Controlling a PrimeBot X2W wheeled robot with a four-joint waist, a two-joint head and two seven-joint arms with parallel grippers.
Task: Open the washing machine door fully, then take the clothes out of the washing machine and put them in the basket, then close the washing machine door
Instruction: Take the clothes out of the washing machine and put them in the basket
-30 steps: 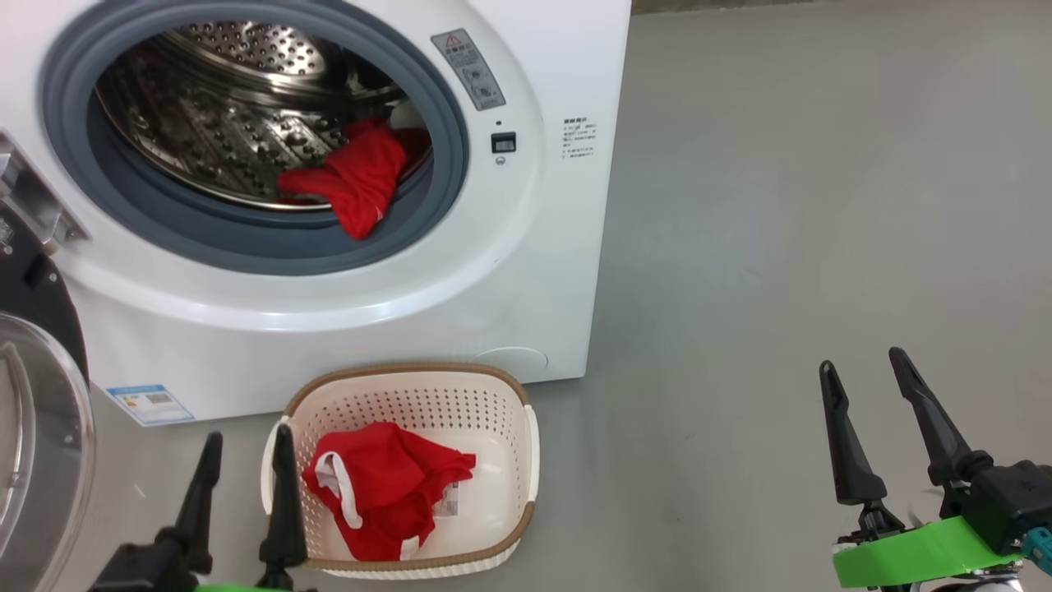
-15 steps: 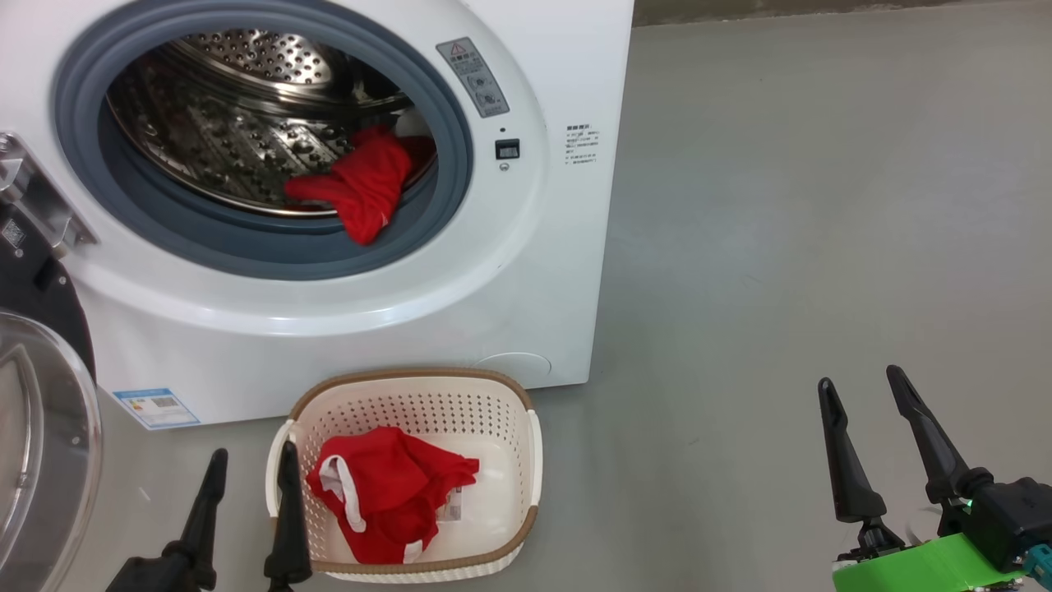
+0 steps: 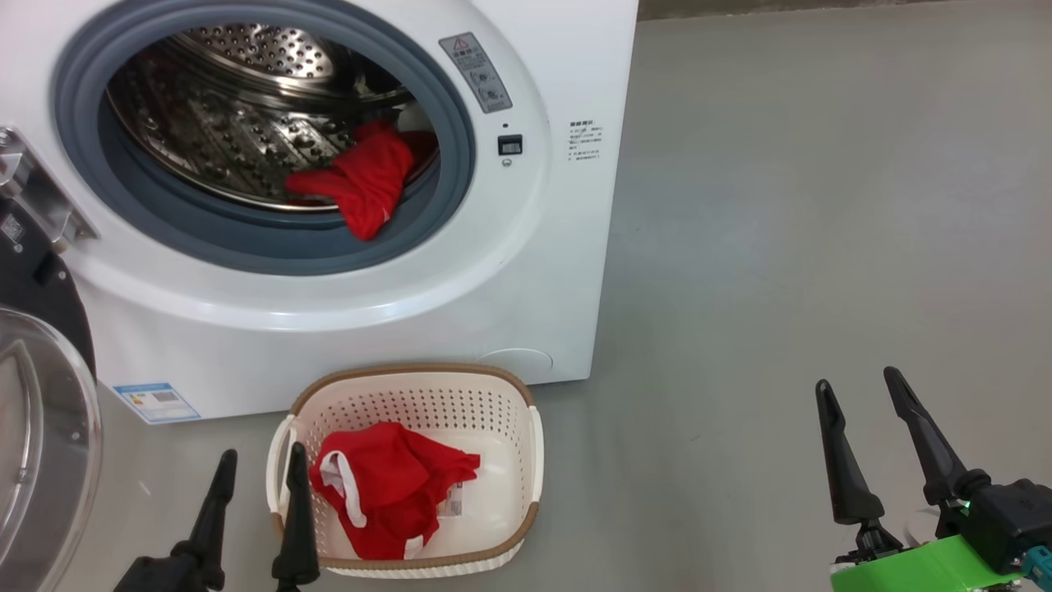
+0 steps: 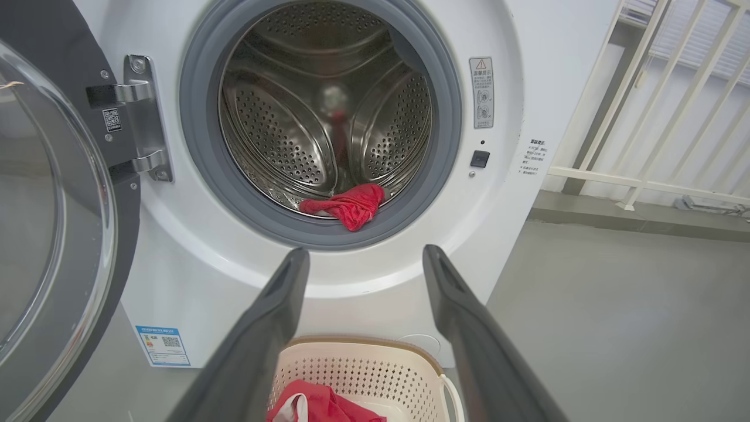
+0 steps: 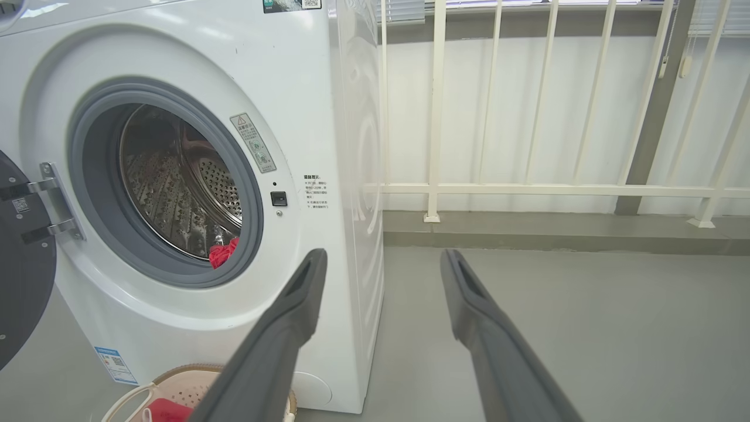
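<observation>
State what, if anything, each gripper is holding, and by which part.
Nothing is held. The left gripper and the right gripper both have open, empty jaws.

The left gripper [image 3: 262, 449] at the lower left and the right gripper [image 3: 856, 378] at the lower right both hang empty, dark fingers [image 3: 842, 469] spread wide and pointing up the head view.

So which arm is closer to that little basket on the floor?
Left. The left end effector hangs open right beside the basket, at its left rim; the right end effector, also open, sits far off to its right.
</observation>
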